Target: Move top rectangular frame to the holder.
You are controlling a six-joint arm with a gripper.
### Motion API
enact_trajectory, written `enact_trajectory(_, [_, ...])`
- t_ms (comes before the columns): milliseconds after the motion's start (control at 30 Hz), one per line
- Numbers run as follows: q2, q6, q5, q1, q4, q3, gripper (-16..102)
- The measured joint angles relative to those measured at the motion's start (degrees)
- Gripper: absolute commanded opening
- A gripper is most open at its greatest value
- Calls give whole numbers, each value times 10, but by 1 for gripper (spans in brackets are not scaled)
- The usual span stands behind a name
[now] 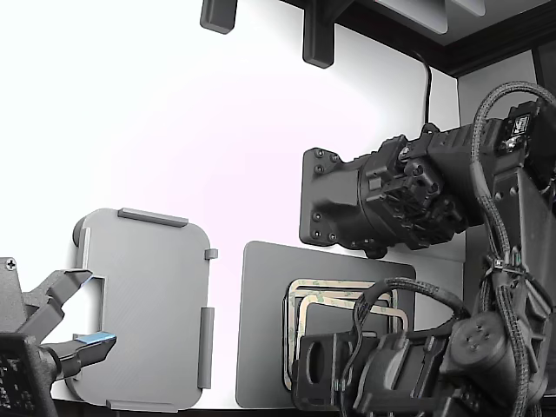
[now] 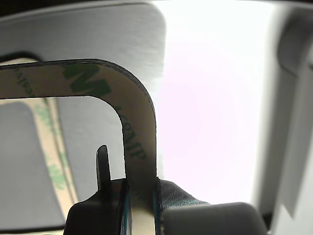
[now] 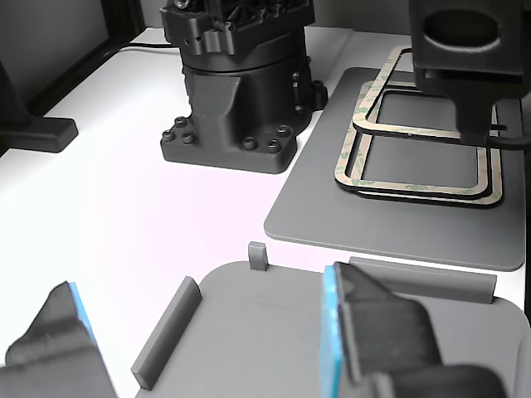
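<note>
My gripper (image 2: 142, 196) is shut on one long side of the top rectangular frame (image 2: 137, 122), a thin beige frame with green print. The frame stands a little raised over the frames beneath (image 2: 49, 147). In the other view the gripper (image 3: 477, 124) comes down onto the near side of that frame (image 3: 415, 184), which lies on a small pile on the dark grey pad (image 3: 332, 215). In the exterior view the pile (image 1: 300, 300) is at the lower right, partly behind my gripper (image 1: 317, 369). The light grey holder (image 1: 148, 304) with raised tabs lies to the exterior view's left and is bare.
A second arm's open gripper (image 1: 74, 317) with blue pads (image 3: 332, 332) hovers over the holder (image 3: 265, 332). A black arm base (image 1: 365, 200) stands behind the pad and also shows in the other view (image 3: 232, 83). Cables hang at the exterior view's right.
</note>
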Motion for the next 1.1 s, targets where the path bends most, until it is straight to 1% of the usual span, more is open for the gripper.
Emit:
enact_trajectory(167, [51,118,70,-16,0,10,-11])
enact_trajectory(267, [69,198,89,-34,0,11,-11])
enact_trajectory(633, [79,546,89,-128,0,-2,-11])
enact_trajectory(767, [73,634,72,-159,0,-16,-11])
enact_trajectory(900, [59,657,56,-192,0,-40,-11])
enact_trajectory(1100, [25,611,44,-258,0,-54,-11])
